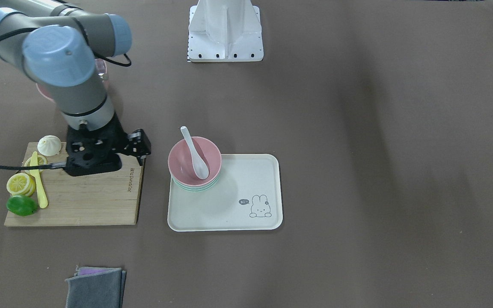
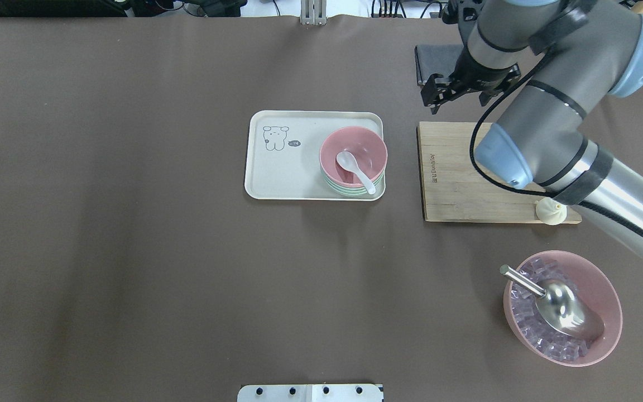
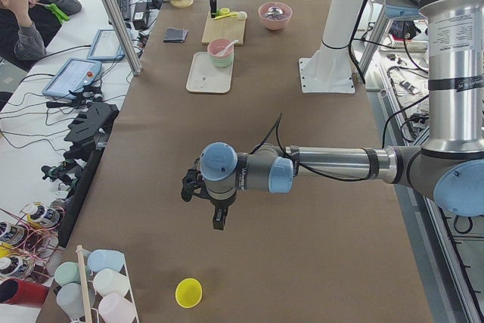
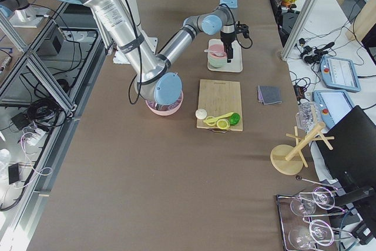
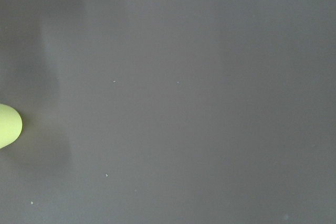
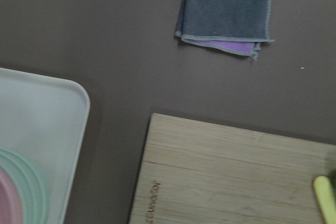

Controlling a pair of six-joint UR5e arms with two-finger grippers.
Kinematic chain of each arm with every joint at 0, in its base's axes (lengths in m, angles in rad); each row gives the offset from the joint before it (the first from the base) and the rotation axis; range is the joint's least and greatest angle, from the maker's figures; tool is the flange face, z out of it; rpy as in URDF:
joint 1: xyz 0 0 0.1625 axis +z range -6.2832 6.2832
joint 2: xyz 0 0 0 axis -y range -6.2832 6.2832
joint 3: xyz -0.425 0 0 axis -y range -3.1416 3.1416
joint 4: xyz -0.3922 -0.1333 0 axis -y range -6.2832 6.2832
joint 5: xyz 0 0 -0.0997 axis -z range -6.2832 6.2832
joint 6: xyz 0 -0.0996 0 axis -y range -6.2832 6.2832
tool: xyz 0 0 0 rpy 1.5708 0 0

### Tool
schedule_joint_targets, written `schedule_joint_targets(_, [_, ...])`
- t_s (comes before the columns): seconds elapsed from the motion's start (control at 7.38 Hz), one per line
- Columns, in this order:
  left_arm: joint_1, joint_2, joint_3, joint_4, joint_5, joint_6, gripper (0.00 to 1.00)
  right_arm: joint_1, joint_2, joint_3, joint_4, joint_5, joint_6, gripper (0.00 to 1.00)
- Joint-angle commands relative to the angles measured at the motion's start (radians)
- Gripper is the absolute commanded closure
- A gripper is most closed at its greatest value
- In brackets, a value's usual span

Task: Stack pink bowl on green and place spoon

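On the cream rectangular tray (image 1: 238, 188) with the rabbit drawing, the pink plastic bowl (image 1: 178, 164) sits nested in the pale green bowl (image 1: 195, 188), of which only layered rims show underneath. The white ceramic spoon (image 1: 195, 156) lies inside the pink bowl, scoop end down and handle leaning over the rim. By my reading both halves of the job are done, and all that may remain is to draw my arms back.

My right claw (image 1: 140, 149) hangs over the corner of the bamboo cutting board (image 1: 92, 196) nearest the tray, apart from the bowls, fingers spread and gripping nothing. My left claw (image 3: 218, 221) is far off at the other end of the counter, near a small yellow cup (image 3: 188, 292). It shows only from the side, so I cannot tell whether it is spread or closed.

Under my right arm the board carries a white bun (image 1: 49, 145), lemon slices (image 1: 19, 183), a green lime (image 1: 22, 205) and a yellow plastic knife (image 1: 39, 184). A folded grey cloth (image 1: 96, 286) lies beyond the board, and a large pink bowl of clear ice cubes (image 2: 600, 290) with a metal scoop (image 2: 561, 310) stands nearer my base. If I pull back, I judge that I should rise first, since the board's clutter and the ice bowl sit along my arm's line.
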Motion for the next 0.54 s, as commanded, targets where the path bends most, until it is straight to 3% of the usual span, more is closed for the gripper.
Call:
schedule_joint_targets(0.0, [-0.018, 0.011, -0.026, 0.0, -0.01, 0.0, 0.01, 0.145, -0.127, -0.001, 0.003, 0.061, -0.236, 0.0])
schedule_joint_targets(0.41, [-0.065, 0.04, -0.026, -0.013, -0.015, 0.002, 0.01, 0.379, -0.386, 0.01, 0.01, 0.17, -0.553, 0.0])
